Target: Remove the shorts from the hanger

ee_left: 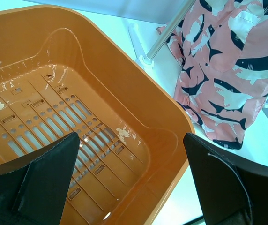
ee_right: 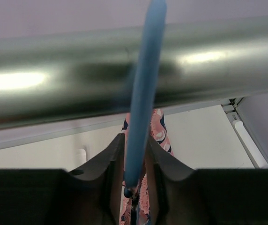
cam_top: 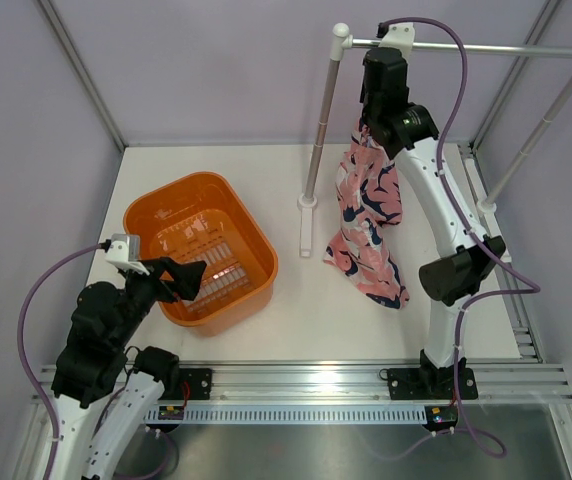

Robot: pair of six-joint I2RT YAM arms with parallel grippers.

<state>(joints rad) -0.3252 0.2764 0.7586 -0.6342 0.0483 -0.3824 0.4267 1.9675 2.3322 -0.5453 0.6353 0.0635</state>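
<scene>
The right arm point(cam_top: 444, 215) rises from its base at the desk's point(cam_top: 296, 320) near edge, bends at the elbow and reaches steeply up to the clothes rail point(cam_top: 486, 46), with its wrist just under the bar. In the wrist view the right fingers point(ee_right: 117, 157) stand narrow, pinched on the light-blue hanger point(ee_right: 143, 89), whose wire crosses the rail. The shorts point(cam_top: 368, 215) hang below that wrist, beside the rail's left post. Their lower end seems to rest on the desk, though the overhead view does not make this sure. The left arm point(cam_top: 91, 350) is folded low at the near left, its wrist pointing nearly level. The left fingers point(cam_top: 181, 277) are spread wide over the near rim of the orange basket point(cam_top: 166, 192), holding nothing.
</scene>
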